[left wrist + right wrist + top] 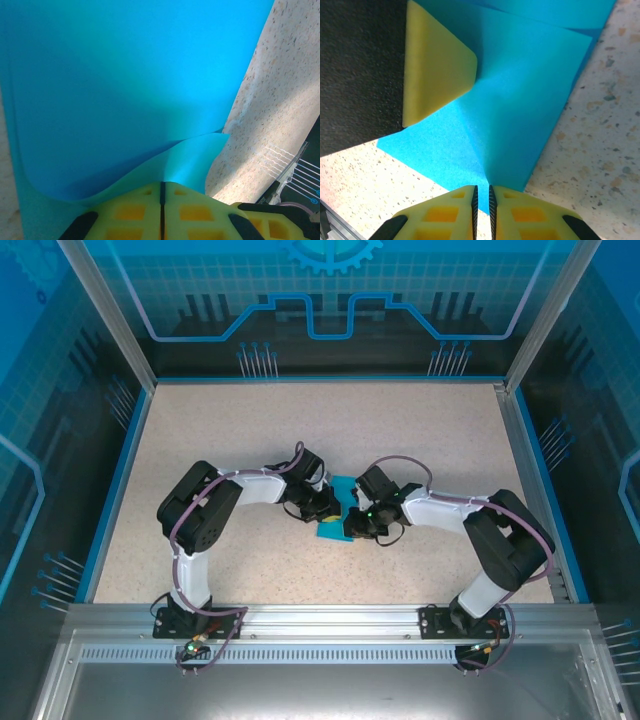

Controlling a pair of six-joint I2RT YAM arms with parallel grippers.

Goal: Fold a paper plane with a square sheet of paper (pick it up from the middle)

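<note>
The left gripper (161, 187) is clenched: its two yellow fingers meet along one thin dark line, and the sheet of paper (125, 90) comes out from between them. The right gripper (482, 192) is still part open, with a narrow slit between its yellow fingers, and a pointed corner of the same paper goes into that slit. Only the left gripper therefore grasps the paper.

In the right wrist view one yellow finger (434, 65) of the left gripper lies against the paper, with the black body of that gripper behind it.

The paper is plain turquoise-blue. It is not flat: near the left gripper it bends in a soft curve with a smaller flap under the large face, and near the right gripper it shows straight edges, overlapping layers and a faint crease running to the corner.

In the top view the paper sits between the two grippers, near the middle of the speckled beige table (420, 430), and one part of it reaches the surface.

Around the grippers the table has wide room to all sides. A blue border strip (118, 480) and an aluminium rail (320, 618) at the near side are well apart from the paper.
</note>
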